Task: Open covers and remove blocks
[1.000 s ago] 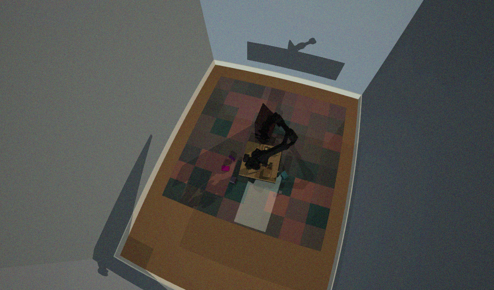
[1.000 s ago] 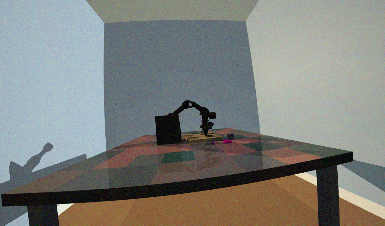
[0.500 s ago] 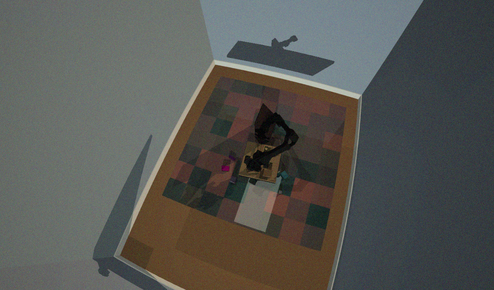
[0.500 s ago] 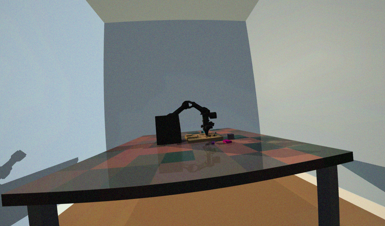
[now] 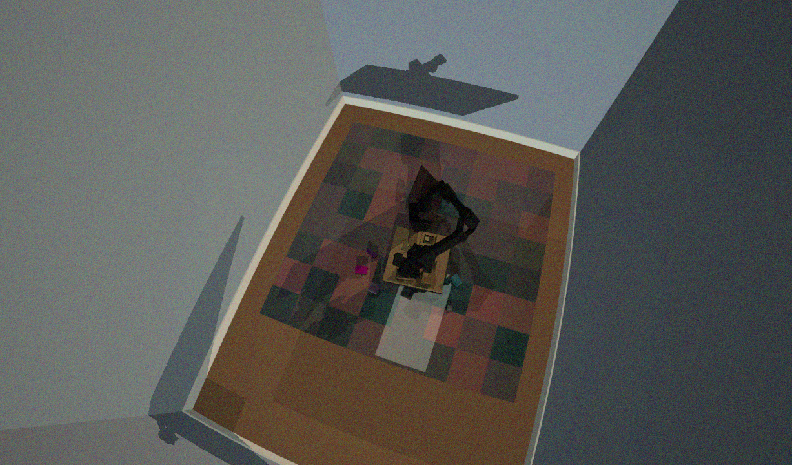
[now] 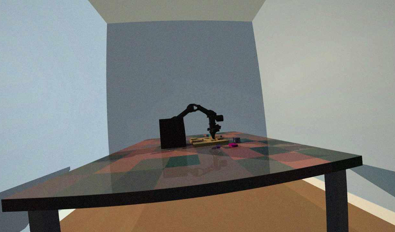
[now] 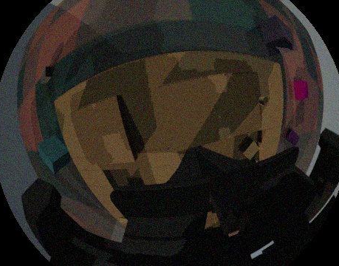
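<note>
The wooden puzzle board [image 5: 394, 278] [image 6: 210, 142] [image 7: 184, 100] lies under the arm. My gripper [image 6: 213, 137] [image 7: 193, 150] is shut and empty, tips down, low over the board. An uncovered well [image 7: 250, 148] shows at the board's right in the wrist view; dim light and shadows blur the covers' edges. A magenta block [image 5: 361, 270] [image 6: 232, 145] [image 7: 300, 90], a purple block [image 5: 372, 252] [image 6: 218, 146] [image 7: 292, 137] and a dark greyish block [image 5: 374, 289] [image 6: 236, 140] [image 7: 275, 31] lie off one side. A teal block [image 5: 456, 281] [image 7: 52, 149] lies off the opposite side.
A small dark piece [image 5: 449, 307] [image 7: 49, 71] lies beyond the teal block. The black robot base [image 6: 172, 133] stands behind the board. A pale rectangle [image 5: 410, 341] shows on the patchwork table [image 5: 505, 347] [image 6: 135, 176]. The arm hides part of the board in the top view.
</note>
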Tool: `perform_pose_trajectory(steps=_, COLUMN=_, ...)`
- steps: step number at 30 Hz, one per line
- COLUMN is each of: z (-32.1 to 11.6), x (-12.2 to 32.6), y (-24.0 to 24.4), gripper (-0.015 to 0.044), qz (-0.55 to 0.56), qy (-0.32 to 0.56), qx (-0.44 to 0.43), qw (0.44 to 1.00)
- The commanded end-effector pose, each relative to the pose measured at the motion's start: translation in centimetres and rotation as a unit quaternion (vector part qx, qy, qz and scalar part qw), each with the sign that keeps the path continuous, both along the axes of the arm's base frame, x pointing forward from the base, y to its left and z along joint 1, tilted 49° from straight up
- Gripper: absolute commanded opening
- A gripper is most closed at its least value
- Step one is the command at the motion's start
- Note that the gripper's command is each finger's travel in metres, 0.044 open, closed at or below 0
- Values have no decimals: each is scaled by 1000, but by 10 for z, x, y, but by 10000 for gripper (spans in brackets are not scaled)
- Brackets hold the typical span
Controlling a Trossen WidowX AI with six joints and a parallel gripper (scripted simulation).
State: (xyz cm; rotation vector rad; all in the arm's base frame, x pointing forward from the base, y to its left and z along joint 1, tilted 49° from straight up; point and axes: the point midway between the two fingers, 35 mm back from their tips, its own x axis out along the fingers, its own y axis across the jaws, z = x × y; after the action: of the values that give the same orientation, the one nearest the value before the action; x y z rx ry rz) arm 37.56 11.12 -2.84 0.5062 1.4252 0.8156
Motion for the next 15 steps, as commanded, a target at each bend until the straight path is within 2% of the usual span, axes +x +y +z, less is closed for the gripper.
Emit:
perform_pose_trajectory(steps=1, z=3, x=5, y=2, gripper=0, qz=-1, qy=-1, qx=2, qw=1000)
perform_pose_trajectory(steps=15, z=14, x=7, y=-11, gripper=0, qz=-2, qy=-1, qx=1, qw=1000)
